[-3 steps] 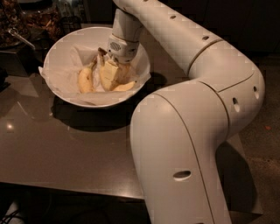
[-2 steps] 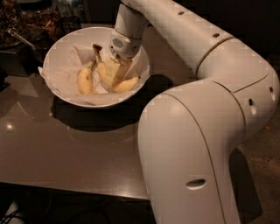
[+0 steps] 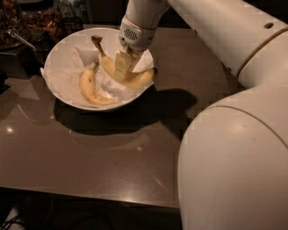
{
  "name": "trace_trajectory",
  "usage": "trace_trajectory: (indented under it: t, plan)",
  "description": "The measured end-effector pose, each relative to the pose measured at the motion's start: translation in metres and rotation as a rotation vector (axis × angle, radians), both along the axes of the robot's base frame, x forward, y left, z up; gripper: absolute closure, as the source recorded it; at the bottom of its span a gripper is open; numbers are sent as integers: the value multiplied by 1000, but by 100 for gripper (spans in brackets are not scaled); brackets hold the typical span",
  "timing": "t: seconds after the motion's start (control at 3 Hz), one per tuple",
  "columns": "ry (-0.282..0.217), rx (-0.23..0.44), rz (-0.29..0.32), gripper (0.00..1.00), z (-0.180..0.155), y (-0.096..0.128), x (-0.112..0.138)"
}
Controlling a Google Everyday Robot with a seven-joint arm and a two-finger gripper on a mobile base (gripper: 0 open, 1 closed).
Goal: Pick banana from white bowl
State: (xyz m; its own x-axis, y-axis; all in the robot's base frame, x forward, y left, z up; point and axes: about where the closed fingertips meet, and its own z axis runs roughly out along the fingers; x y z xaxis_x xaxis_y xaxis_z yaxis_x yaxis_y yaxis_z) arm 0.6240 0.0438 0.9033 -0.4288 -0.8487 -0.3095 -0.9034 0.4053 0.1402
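Banana: we see the longer, strongly curved banana point(image 3: 137, 80) inside the white bowl point(image 3: 57, 50), in its right half, being lifted off the crumpled paper lining point(image 3: 81, 57).
Long axis: it runs from the dark brown stem end near the far rim, down and to the right in an arc, and its blunt end reaches close to the right-hand rim.
Gripper position: the gripper point(image 3: 122, 66) sits right at the middle of that arc, reaching down from above, so the banana shows on both sides of it.
Gripper state: it is shut and pinching the banana, though its pale tip covers the very spot where contact would show.
Deciding relation: in our judgement the banana is held in the gripper and crosswise to it. The coming move therefore depends on a straight lift, not on any sideways reach.
Neighbour: 1 shorter banana point(image 3: 92, 89) lies to the left in the same bowl, near the first but apart from the gripper.
Arm: the robot has only 1 arm point(image 3: 148, 12), which enters from the upper right above the bowl's far rim.
Worktop: the bowl stands on a dark glossy worktop point(image 3: 90, 155).
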Motion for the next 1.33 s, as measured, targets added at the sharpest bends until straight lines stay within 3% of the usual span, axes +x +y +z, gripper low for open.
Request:
trace_trajectory:
  t: [0.33, 0.67, 1.33]
  plan:
    - [-19, -11, 8, 100, 4, 5, 1]
    - [-22, -12, -2, 100, 18, 4, -13]
    - [-32, 29, -39, 100, 58, -10, -70]
